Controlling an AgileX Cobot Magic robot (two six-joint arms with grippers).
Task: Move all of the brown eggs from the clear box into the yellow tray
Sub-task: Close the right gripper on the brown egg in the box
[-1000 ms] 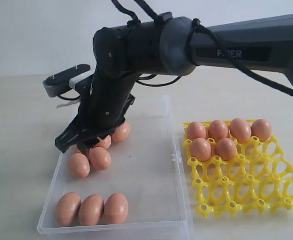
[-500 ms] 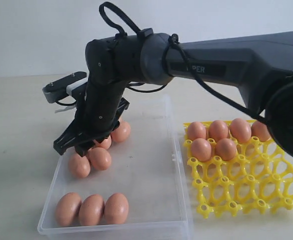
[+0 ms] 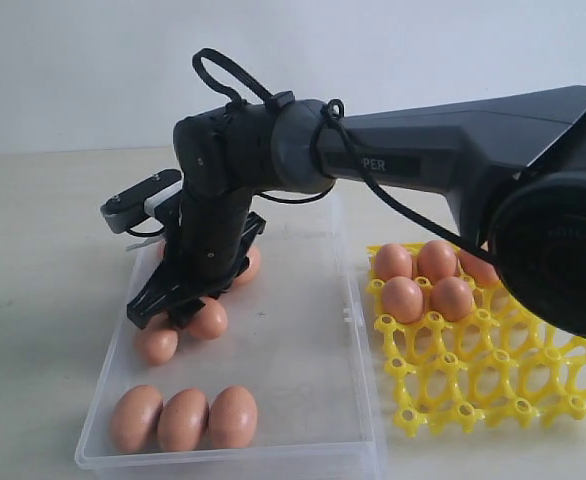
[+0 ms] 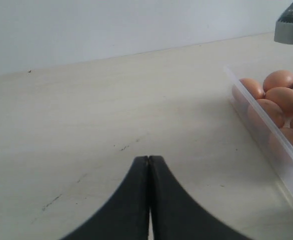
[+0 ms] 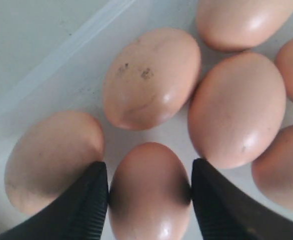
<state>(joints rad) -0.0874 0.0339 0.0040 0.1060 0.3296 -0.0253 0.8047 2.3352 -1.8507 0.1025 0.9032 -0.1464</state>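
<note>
Foremost, three brown eggs [image 3: 183,418] abreast

A pale beige counter [image 3: 43,260] fills the scene (a few faint dark scuffs [image 4: 128,146] mark it in the left wrist view), backed by a plain whitish wall [image 3: 83,70].

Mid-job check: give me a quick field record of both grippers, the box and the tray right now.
right gripper: open, jaws astride one smooth brown egg lying in the shallow clear plastic box
left gripper: shut, above bare table beside the box
box, near row: three eggs side by side
bright yellow lattice egg tray: at least five eggs showing, far corner hidden by the arm
</note>
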